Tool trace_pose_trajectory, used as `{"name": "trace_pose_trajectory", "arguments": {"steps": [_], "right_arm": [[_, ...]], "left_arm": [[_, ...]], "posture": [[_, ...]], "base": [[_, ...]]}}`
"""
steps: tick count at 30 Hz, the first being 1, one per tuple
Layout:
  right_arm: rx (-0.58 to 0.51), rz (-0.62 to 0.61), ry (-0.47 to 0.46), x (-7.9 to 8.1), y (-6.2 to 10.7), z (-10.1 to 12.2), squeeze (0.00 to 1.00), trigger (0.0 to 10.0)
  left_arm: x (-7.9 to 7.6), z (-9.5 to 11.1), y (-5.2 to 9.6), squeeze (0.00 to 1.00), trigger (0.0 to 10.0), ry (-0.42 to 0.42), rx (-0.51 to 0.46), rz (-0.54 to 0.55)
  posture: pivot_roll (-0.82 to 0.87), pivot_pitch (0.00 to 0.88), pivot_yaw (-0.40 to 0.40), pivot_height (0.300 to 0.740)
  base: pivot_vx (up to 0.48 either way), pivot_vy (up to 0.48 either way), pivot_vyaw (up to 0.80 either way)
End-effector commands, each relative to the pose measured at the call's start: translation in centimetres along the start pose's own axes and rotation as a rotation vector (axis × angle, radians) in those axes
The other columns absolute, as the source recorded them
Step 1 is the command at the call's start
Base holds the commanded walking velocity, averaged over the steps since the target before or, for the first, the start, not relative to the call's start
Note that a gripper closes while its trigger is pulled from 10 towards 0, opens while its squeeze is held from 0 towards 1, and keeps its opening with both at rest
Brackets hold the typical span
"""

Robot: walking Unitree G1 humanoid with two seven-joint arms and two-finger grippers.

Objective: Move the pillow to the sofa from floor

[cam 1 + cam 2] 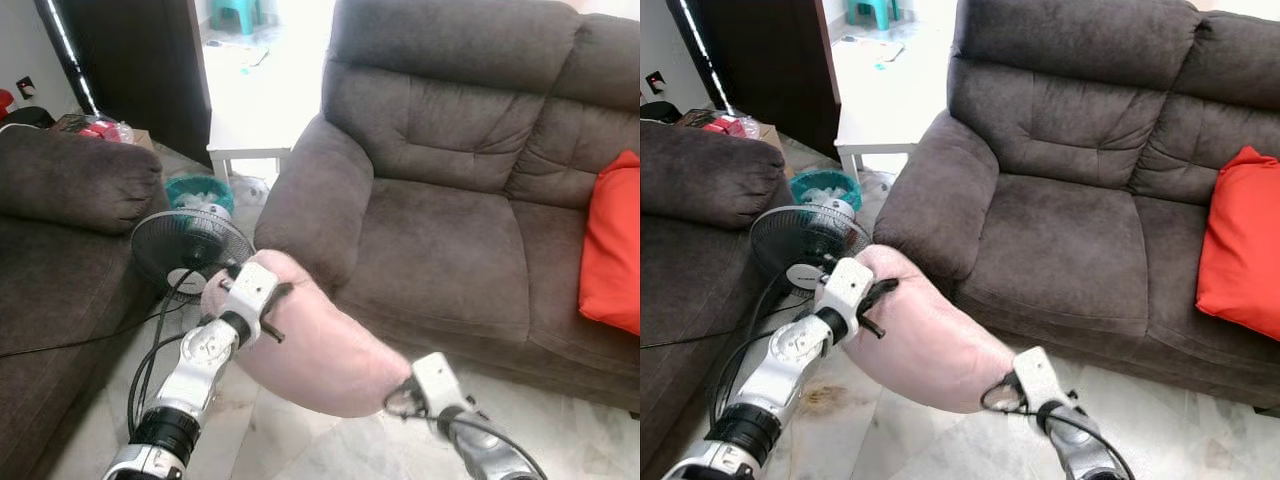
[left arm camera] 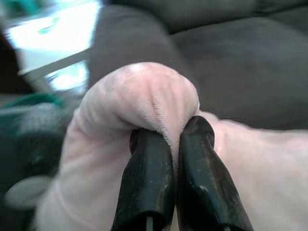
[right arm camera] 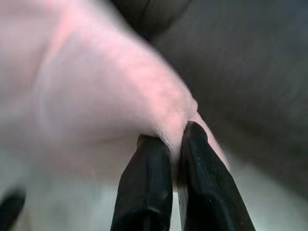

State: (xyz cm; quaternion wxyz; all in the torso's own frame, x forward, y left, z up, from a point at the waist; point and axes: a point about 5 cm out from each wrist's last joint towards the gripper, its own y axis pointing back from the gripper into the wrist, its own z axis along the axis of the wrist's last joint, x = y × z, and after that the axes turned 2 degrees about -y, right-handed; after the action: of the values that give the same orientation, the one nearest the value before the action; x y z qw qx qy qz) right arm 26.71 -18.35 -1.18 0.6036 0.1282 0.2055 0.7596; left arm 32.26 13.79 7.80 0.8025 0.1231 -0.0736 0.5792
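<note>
A home living room is showing here: two dark brown sofas [image 1: 450, 190] are standing on a tiled floor [image 1: 300, 440], with an electric fan [image 1: 190, 250] sitting between them.

No legible text, labels, brands or nos. anywhere I can see from my feeds; fan hub [image 1: 183, 277] too blurred to read.

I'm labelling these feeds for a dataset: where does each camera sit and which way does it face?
Left eye view: on the head, looking down at the pink pillow before the sofa; both arms show.
Right eye view: its stereo twin, same scene, plus the red cushion.
Left wrist view: along the left gripper, jaws pinching the pillow's edge.
Right wrist view: along the right gripper, pinching another edge.
All four share the pillow.
</note>
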Motion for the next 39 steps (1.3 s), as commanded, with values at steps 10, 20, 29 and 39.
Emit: {"name": "trace_pose_trajectory", "arguments": {"steps": [10, 20, 29, 39], "right_arm": [[-0.343, -0.035, -0.145, 0.3, 1.0, 5.0, 0.0, 10.0], [-0.53, -0.118, -0.286, -0.4, 2.6, 7.4, 0.0, 10.0], [-0.549, -0.148, -0.299, -0.3, 3.1, 8.0, 0.0, 10.0], [-0.558, -0.179, -0.314, -0.2, 3.8, 7.9, 0.0, 10.0]], "left_arm": [[-0.4, 2.4, 0.7, 0.0, 10.0, 0.02, -0.191, 0.114], [-1.5, 4.2, 1.6, 0.0, 10.0, -0.046, -0.307, 0.135], [-0.4, 4.3, 2.2, 0.0, 10.0, -0.056, -0.311, 0.17], [0.2, 3.9, 1.8, 0.0, 10.0, -0.053, -0.284, 0.163]], "posture": [[0.08, 0.049, -0.082, 0.74], [0.08, 0.035, -0.087, 0.74], [0.06, 0.0, -0.055, 0.74], [0.04, 0.0, -0.031, 0.74]], "base": [[0.0, 0.0, 0.0], [0.0, 0.0, 0.0], [0.0, 0.0, 0.0], [0.0, 0.0, 0.0]]}}
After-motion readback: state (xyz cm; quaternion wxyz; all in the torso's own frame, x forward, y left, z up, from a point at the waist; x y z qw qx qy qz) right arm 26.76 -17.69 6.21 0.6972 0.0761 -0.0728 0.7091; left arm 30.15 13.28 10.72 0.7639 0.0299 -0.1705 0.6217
